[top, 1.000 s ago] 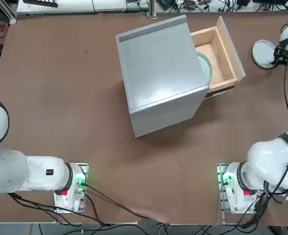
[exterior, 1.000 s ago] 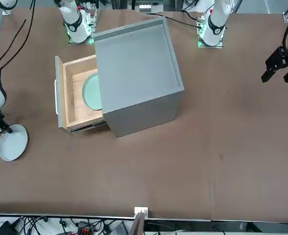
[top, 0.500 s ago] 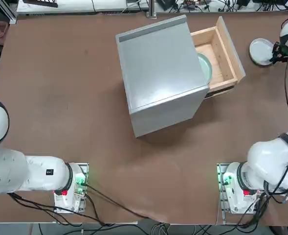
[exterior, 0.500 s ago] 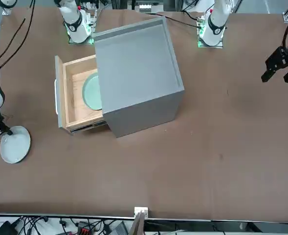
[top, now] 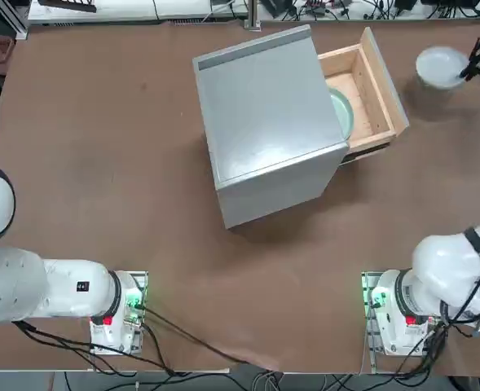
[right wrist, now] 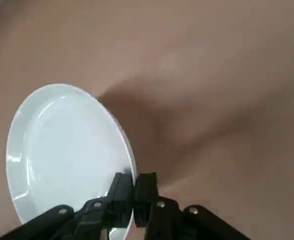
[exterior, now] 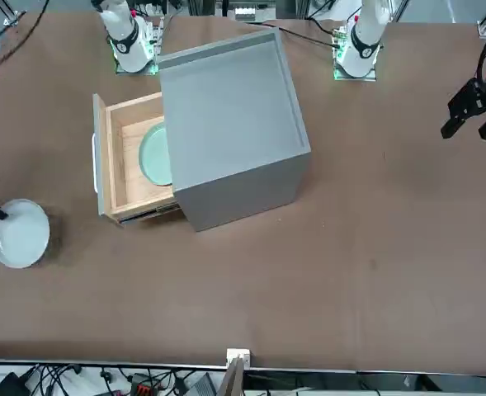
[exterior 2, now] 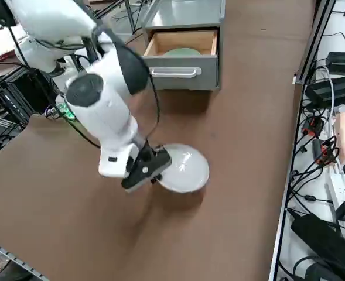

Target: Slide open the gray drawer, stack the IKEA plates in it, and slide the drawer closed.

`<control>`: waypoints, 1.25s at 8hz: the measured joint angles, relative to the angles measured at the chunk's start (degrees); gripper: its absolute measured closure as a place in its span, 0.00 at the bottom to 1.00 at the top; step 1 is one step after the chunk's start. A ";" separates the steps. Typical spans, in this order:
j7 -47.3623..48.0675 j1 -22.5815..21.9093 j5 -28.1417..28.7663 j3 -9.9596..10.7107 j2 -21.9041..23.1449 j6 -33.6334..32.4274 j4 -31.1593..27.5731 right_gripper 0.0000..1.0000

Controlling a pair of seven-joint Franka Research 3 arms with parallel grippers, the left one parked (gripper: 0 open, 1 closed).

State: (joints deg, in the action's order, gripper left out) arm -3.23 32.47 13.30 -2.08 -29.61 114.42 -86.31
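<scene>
The second plate is on its way to the drawer: the right hand (right wrist: 135, 192) grips the whitish gray plate (right wrist: 67, 150) by its rim, fingers closed on the thin edge, and carries it above the brown surface (exterior 2: 231, 175), well apart from the gray cabinet (top: 272, 114). The drawer (exterior: 134, 157) stands pulled out, with the mint green plate (exterior: 155, 154) lying inside, partly under the cabinet's top in the overhead view. What comes next, I judge, is to bring the held plate across, level it and lower it onto the green one, clear of the wooden walls; closing the drawer is the step after that. A grip at one edge probably leaves the plate prone to swinging or tipping if it brushes a wall. The plate is round and shallow, its smooth, glossy plastic catching light along the raised rim. The drawer is a straight-sided box of pale wood with visible grain, faced by a flat gray panel with a whitish bar handle (exterior 2: 176, 72). The cabinet is a plain, boxy block with a faint satin sheen on top, and the surface beneath is matte and even.
</scene>
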 joint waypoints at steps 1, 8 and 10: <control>-0.65 -0.07 2.18 -1.35 3.05 -4.91 0.28 1.00; -1.33 -1.10 3.92 -17.93 20.22 -24.30 -1.06 1.00; -1.33 -4.93 2.51 -19.17 23.69 -24.44 -5.93 1.00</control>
State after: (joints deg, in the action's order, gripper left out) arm -4.57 27.54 15.81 -21.25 -5.92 89.98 -92.24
